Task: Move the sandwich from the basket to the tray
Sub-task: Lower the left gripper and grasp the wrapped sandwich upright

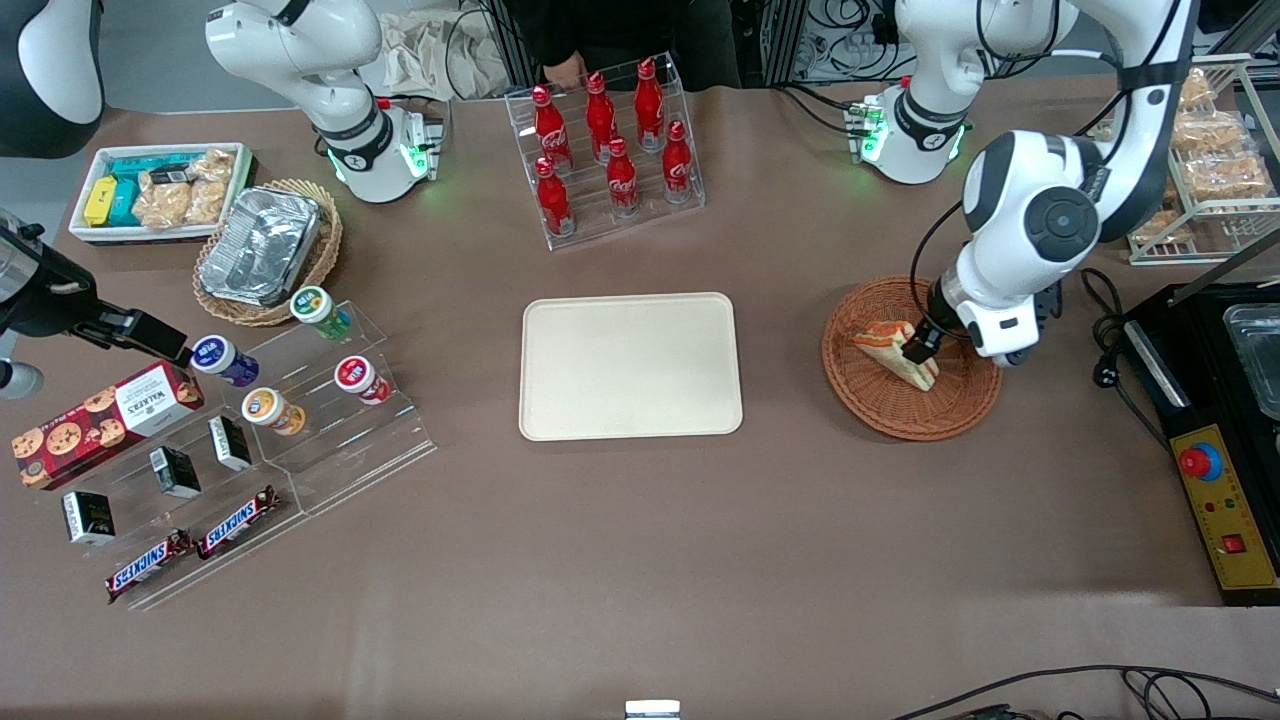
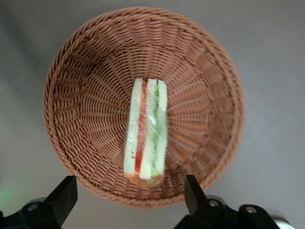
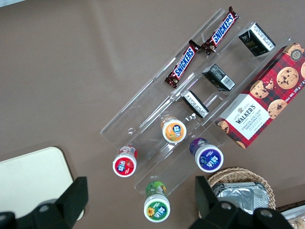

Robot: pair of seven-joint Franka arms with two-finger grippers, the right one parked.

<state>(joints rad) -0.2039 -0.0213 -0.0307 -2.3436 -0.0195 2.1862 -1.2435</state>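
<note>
The left arm's pincer [image 1: 922, 350] hangs well above the reddish-brown wicker basket [image 1: 880, 405] at the working arm's end of the counter [image 1: 640, 560], its two black fingers [image 2: 62, 195] spread wide apart and closed on nothing; in the wrist view the fingers stand to either side of the basket's rim [image 2: 143, 200], with the sandwich [image 2: 147, 131] lying in the gap between them, untouched. The sandwich [image 1: 897, 352], a wedge of white bread in clear wrap with red and green filling showing along its cut edge, rests on the basket floor, its long edge running from the centre of the basket toward the 6 o'clock rim in the wrist view. In the front view the pincer's tip appears just at the sandwich, near the middle of the basket. The cream tray [image 1: 630, 366] lies flat at mid-counter, at about 9 o'clock from the basket and well apart from it, with nothing on it. A clear rack of red cola bottles [image 1: 608, 150] stands farther from the front camera than the tray, at roughly 12 o'clock from it
</note>
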